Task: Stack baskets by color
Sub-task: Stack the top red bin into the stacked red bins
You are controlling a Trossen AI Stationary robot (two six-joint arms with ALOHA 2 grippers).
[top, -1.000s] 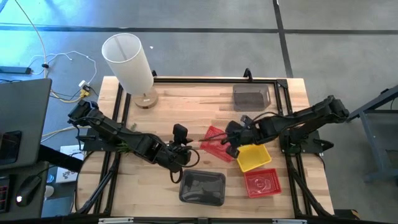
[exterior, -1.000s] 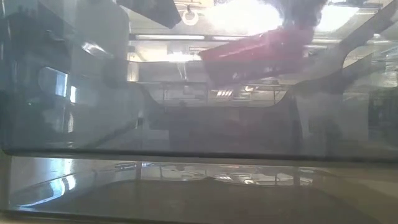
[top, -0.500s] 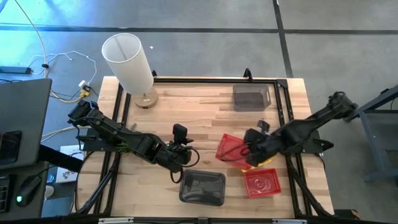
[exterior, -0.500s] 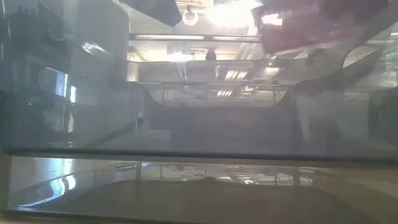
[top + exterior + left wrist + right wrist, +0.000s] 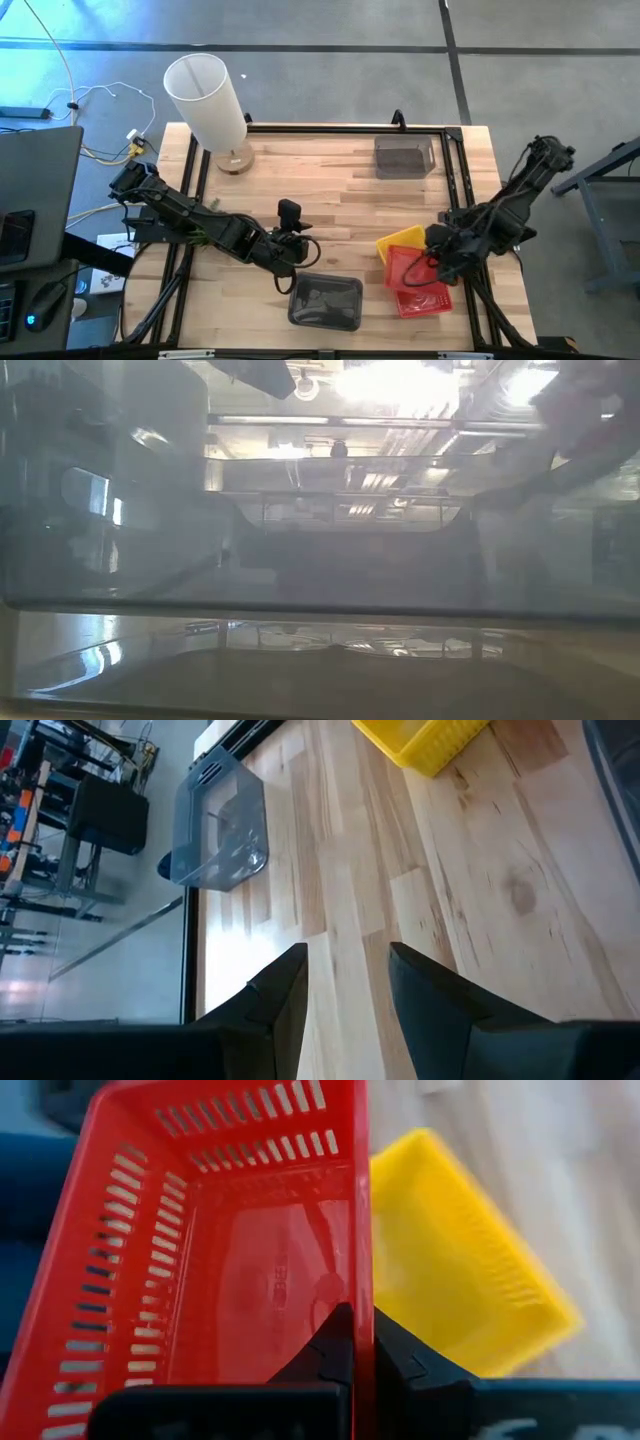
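No text, label, brand, number or sign could be read anywhere I looked. The floor of the red basket (image 5: 250, 1280) pinched in my right gripper (image 5: 358, 1342) carried a faint raised moulded mark, too blurred to make out.

**Wooden table and what lay on it**

Was a pale butcher-block table (image 5: 300, 180) with a black frame. Carried a white lamp shade (image 5: 207, 100) at the far left corner, a grey basket (image 5: 404, 157) far right, another grey basket (image 5: 325, 301) at the near edge, a yellow basket (image 5: 399, 243) and a red basket (image 5: 425, 298) near right.
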